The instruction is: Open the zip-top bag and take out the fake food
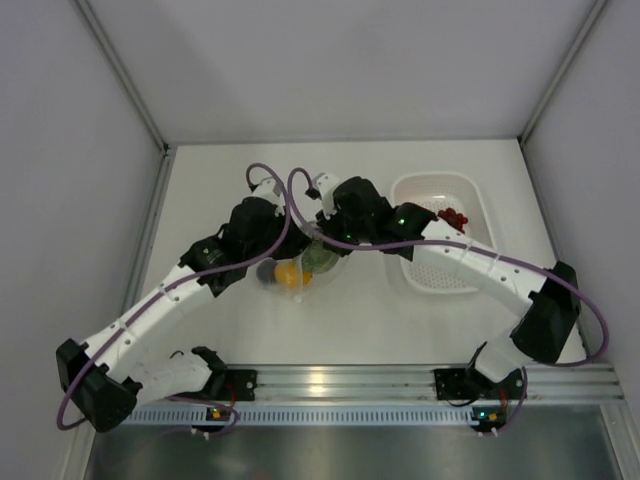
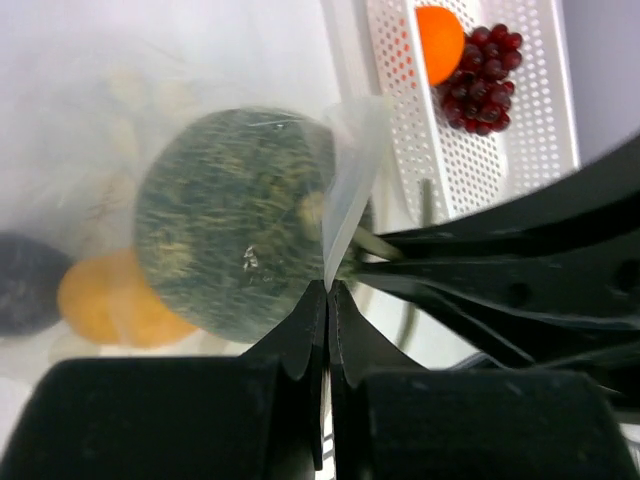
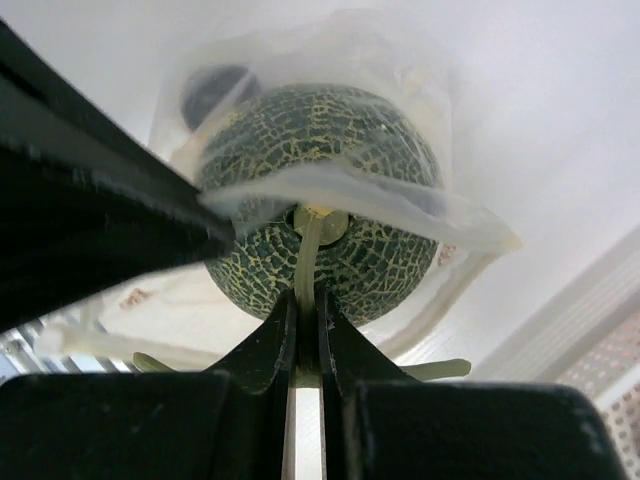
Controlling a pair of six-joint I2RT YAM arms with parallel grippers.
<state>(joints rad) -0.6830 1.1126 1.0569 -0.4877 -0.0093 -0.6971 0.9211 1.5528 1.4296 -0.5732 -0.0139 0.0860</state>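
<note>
Currently the left gripper point(image 2: 327, 300) is pinched fully closed on a fold of the clear crinkly plastic zip-top bag point(image 2: 352, 170). The film edge rises straight out of its tips.

Just past those tips is the large green netted toy melon point(image 2: 235, 220), pressed against the film. Left of the melon and behind the plastic is a yellow-orange round toy fruit point(image 2: 110, 300). A small dark round toy fruit point(image 2: 25, 285) sits further left, at the frame edge.

The right gripper point(image 3: 307, 305) comes in from the opposite side. Its jaws are almost together, with only a thin slit between them. The melon's pale stem runs down into that slit, so it is clamped on the stem. The bag's pale rim strip lies across the melon just beyond the stem. The dark fruit shows past the melon, up and to the left, still under film.

From overhead both grippers meet over the bag. Can't tell whether the bag is lifted off the white tabletop point(image 1: 350, 310).

Farther out, beyond the right gripper, is the white perforated plastic basket point(image 2: 450, 170). In it are an orange toy fruit point(image 2: 440, 40) and a dark red toy grape bunch point(image 2: 485, 80), touching each other.
</note>
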